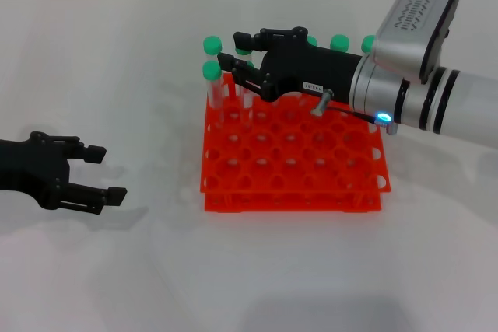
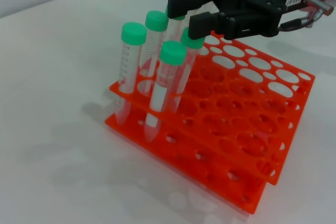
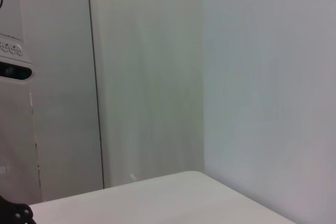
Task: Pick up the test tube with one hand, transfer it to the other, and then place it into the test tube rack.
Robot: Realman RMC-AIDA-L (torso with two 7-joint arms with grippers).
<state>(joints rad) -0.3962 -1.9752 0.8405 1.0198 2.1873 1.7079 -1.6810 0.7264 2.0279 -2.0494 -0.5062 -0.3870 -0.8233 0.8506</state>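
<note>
1. Head view: the orange-red test tube rack (image 1: 294, 157) stands at the middle of the white table (image 1: 117, 75). The right gripper (image 1: 230, 50), black with a small white label on its side, reaches in from three o'clock over the rack's far edge, its fingers spread apart around the top of the test tube (image 1: 243, 83) standing in a far-row hole toward eleven o'clock of the rack; only part of the tube shows between them, and whether the pads touch it cannot be told. Other green-capped tubes (image 1: 212, 75) stand along the same far side, some hidden behind the arm. The left gripper (image 1: 105, 172), plain black, rests low near the table at nine o'clock, well apart from the rack, fingers released and holding nothing.

2. Left wrist view: the rack (image 2: 247, 124) fills the centre. Five green-capped tubes (image 2: 131, 72) stand leaning in one corner of it. The labelled right gripper (image 2: 186, 14) hangs at twelve o'clock over them, its two black fingertips (image 2: 202, 24) parted, one just beside the cap of the test tube (image 2: 186, 61).

3. Right wrist view: a pale wall (image 3: 236, 77), a strip of table (image 3: 157, 198) and a bit of the black gripper at the lower left show; no fingers or tube appear.
</note>
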